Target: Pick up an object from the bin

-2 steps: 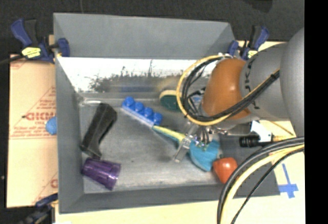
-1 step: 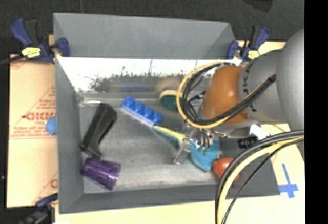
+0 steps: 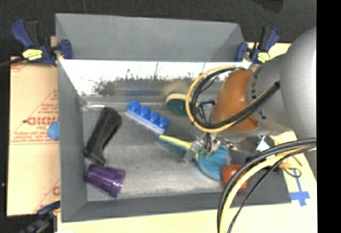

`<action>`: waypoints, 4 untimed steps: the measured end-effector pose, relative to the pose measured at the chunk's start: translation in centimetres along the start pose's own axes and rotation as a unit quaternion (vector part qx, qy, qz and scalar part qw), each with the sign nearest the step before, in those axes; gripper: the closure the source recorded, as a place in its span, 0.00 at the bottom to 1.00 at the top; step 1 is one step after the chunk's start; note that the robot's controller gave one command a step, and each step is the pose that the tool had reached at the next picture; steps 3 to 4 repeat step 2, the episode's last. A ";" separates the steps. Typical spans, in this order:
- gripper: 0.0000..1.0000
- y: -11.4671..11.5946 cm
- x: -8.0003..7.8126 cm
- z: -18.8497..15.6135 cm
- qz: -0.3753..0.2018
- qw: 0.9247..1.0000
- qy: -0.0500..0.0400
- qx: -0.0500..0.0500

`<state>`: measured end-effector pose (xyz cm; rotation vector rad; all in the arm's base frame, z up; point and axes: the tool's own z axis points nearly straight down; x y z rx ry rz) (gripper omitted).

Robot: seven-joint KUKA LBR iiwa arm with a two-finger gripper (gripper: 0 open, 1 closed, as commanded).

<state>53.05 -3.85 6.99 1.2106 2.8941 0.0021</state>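
The pincer point(image 3: 201, 147) hangs low near the front right corner of the bin point(image 3: 72, 136), over a yellow-handled blue tool point(image 3: 214, 164); whether it is clenched or released I cannot tell.

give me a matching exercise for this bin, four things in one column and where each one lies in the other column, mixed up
Things:
1. purple plastic cup
2. black bent plastic handle
3. blue studded building block
4. light blue rounded lump

Places:
A. right part of the grey metal bin, right under the gripper
B. lower left corner of the bin floor, lying on its side
C. middle, towards the far wall
D. left side, just above the purple cup in the view

Pairs: 1-B, 2-D, 3-C, 4-A
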 end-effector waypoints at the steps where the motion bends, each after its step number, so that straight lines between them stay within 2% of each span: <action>1: 1.00 0.0 0.0 0.0 0.000 1.000 0.000 0.000; 4: 1.00 0.0 0.0 -0.6 -0.001 1.000 -0.001 0.000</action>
